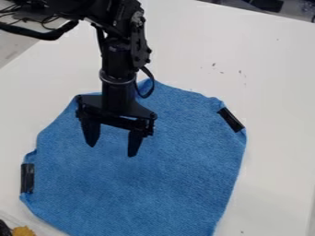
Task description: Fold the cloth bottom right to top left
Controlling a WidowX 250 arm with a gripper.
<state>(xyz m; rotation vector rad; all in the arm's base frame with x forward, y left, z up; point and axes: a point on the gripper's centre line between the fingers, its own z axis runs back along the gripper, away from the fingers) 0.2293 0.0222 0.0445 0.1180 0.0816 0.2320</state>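
Pincer [112, 151] gaping; blue cloth [172, 184] spread beneath, extending past both sides; contact hard to tell.

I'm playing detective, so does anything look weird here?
Yes: the blue cloth has a tape-like black strip on its left edge and another upper right. Dark specks dot the white table, like dirt.

You are, it seems, in a robotics lab: a black robot arm [122, 60] hangs over the white tabletop [277, 97], with cables [44, 20] at far left.
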